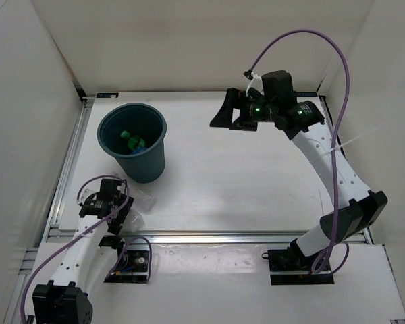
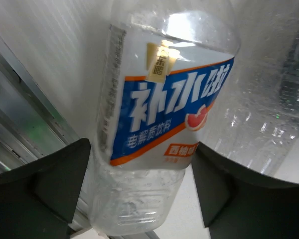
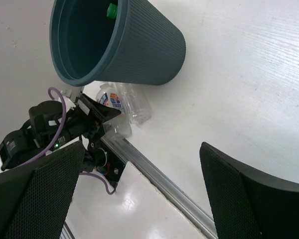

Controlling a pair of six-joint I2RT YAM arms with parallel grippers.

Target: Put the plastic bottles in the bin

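At the near-left corner of the table (image 1: 256,189), left gripper (image 2: 142,186) straddles the labelled bottle (image 2: 164,109), jaws apart, not yet pinching; looks light, thin-walled, slick, crushable, so take mid-body gently; right gripper (image 1: 228,113) gapes wide

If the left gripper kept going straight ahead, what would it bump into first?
The labelled bottle. In the wrist view it lies right ahead, between the open fingers of the left gripper, and fills the path. A plain clear bottle lies beside it, probably just off that line.
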